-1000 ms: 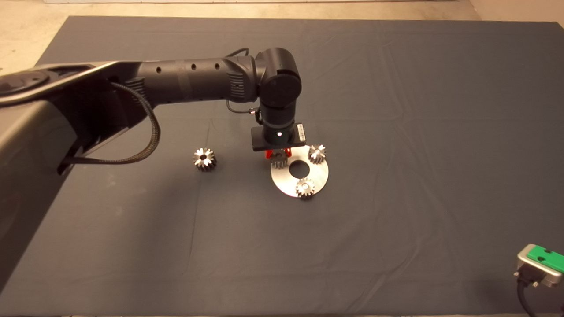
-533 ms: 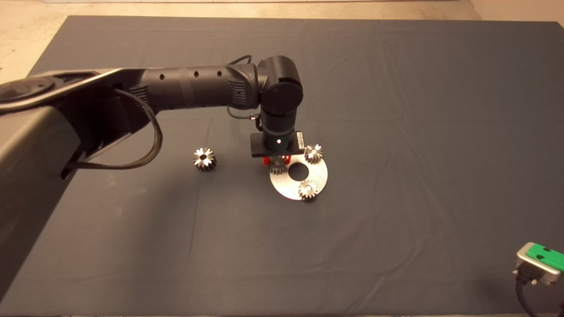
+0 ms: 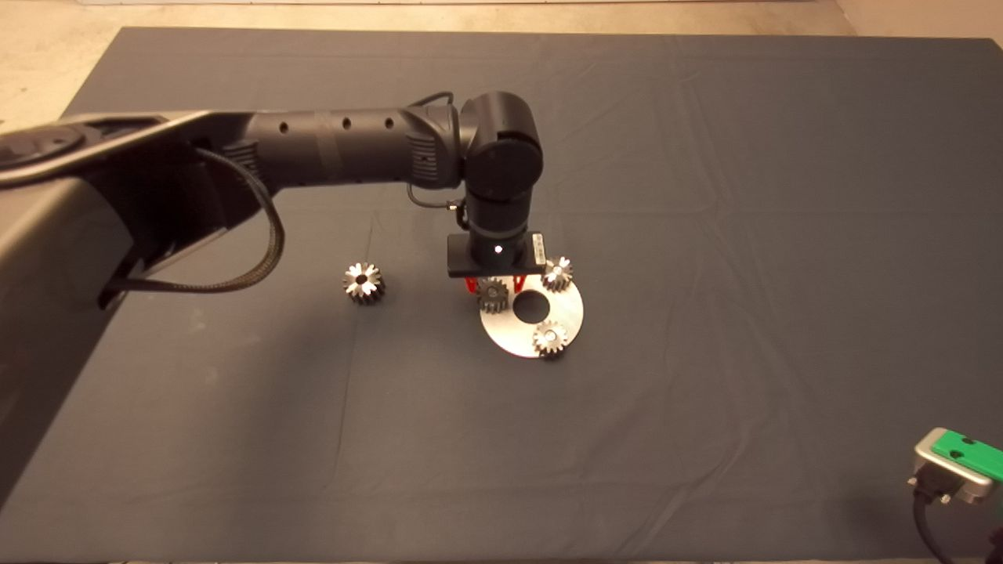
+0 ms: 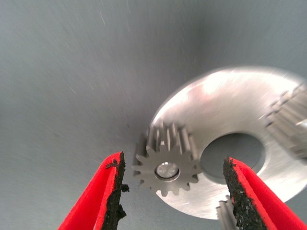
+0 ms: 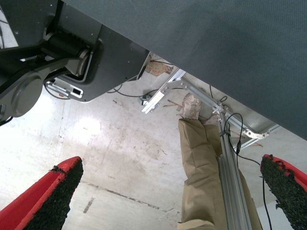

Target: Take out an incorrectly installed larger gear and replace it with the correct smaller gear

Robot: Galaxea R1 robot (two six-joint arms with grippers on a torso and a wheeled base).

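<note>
The larger gear (image 3: 363, 282), coarse-toothed with a dark centre hole, lies alone on the mat to the left of the round steel plate (image 3: 501, 325). The smaller gear (image 3: 492, 294) sits on a pin at the plate's left rim. In the left wrist view this fine-toothed gear (image 4: 166, 164) stands on the plate (image 4: 225, 100) between the two red fingers, with a gap on each side. My left gripper (image 3: 492, 283) hangs straight above it, open (image 4: 172, 162). My right gripper (image 3: 957, 468) is parked at the lower right edge, open (image 5: 170, 189).
Two more fine-toothed gears sit on the plate, one at its far right rim (image 3: 557, 272) and one at its near rim (image 3: 550, 338). The plate has a large centre hole (image 3: 530, 305). The right wrist view shows the floor and a person's leg (image 5: 204, 182).
The left gripper has shifted slightly, and the smaller gear now shows more fully below it. The plate has shifted slightly. The right gripper stays parked.
</note>
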